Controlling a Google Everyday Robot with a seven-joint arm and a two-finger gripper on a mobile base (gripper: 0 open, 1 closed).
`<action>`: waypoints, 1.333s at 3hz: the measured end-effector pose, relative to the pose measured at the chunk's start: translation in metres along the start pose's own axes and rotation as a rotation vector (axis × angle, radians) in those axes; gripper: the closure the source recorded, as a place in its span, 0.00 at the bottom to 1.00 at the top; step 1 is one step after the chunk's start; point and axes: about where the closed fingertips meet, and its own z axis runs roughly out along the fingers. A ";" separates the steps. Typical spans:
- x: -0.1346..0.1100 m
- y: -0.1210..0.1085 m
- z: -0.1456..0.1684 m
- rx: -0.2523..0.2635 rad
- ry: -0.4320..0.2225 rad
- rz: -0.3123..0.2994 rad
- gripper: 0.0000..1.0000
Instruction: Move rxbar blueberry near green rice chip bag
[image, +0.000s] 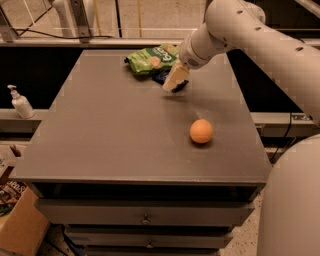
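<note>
The green rice chip bag (149, 58) lies crinkled at the far middle of the grey table (115, 130). The rxbar blueberry (161, 76) is a dark navy wrapper right by the bag's near right edge, mostly hidden behind my gripper. My gripper (175, 80) hangs from the white arm that comes in from the upper right. It sits directly over the bar, just in front of the bag. Whether it touches the bar does not show.
An orange ball (201, 131) rests on the table to the right of centre, nearer than the gripper. A white pump bottle (21, 102) stands on a ledge to the left of the table. Drawers (146, 216) run under the table's front edge.
</note>
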 end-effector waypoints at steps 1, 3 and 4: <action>0.000 0.001 -0.001 -0.003 0.002 0.002 0.00; 0.021 0.003 -0.039 0.017 0.006 0.072 0.00; 0.039 -0.001 -0.073 0.058 0.009 0.109 0.00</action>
